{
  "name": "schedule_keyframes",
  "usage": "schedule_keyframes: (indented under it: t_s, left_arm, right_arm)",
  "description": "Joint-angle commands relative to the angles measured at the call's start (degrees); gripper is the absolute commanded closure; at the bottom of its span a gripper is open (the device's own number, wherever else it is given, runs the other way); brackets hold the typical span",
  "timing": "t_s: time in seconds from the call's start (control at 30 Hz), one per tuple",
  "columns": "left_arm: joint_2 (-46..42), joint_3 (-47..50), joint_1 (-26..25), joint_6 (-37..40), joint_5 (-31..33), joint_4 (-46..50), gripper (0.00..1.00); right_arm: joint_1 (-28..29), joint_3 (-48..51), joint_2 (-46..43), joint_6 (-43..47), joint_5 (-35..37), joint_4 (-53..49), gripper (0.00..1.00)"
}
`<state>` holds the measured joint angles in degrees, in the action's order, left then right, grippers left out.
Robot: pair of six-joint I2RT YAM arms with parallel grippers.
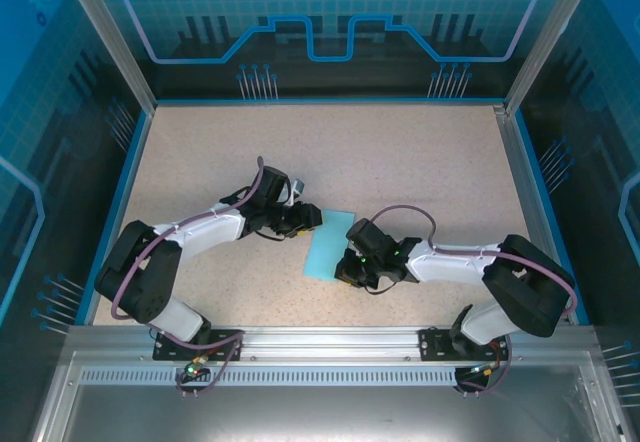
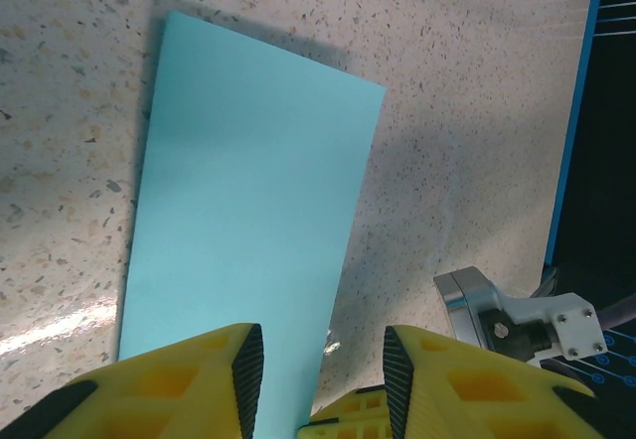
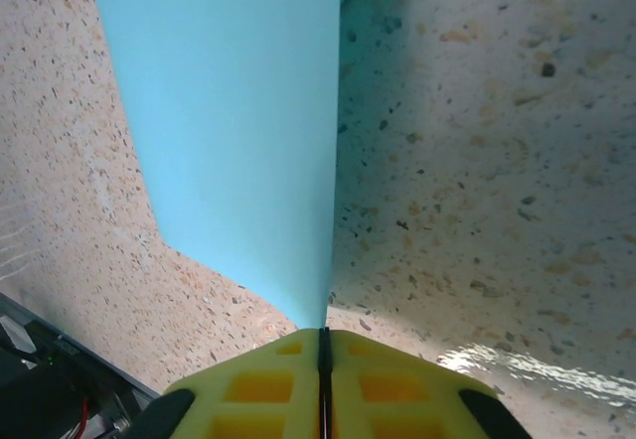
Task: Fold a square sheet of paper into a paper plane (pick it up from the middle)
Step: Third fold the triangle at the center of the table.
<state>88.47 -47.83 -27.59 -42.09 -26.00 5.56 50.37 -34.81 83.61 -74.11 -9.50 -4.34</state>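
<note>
Square sheet of paper (image 1: 330,242) lay on the desk (image 1: 420,162). Right claw (image 3: 324,335) was pinched shut on the sheet's near edge. Left claw (image 2: 323,360) stood open at its far edge. Probably best: firm pinch, slow low lift, edges matched before creasing.

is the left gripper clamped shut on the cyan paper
No, the left gripper has its yellow fingers apart, with the cyan paper edge just reaching into the gap.
</note>
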Motion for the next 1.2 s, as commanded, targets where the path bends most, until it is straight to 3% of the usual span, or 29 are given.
schedule_keyframes:
  t_s: [0.0, 0.53, 1.17]
  left_arm:
    - [0.57, 0.62, -0.31, 0.07, -2.21, -1.08, 0.61]
    - [6.28, -0.86, -3.52, 0.69, -5.13, -3.78, 0.72]
    - [13.31, -1.56, -3.83, 2.48, -0.86, -0.07, 0.75]
  right_arm:
    - [0.48, 0.56, -0.82, -0.91, 0.80, 1.46, 0.98]
    - [-1.27, -0.88, -5.97, 8.18, -4.30, -14.72, 1.00]
    - [-3.49, -6.47, -1.35, 9.32, -4.10, -9.30, 1.00]
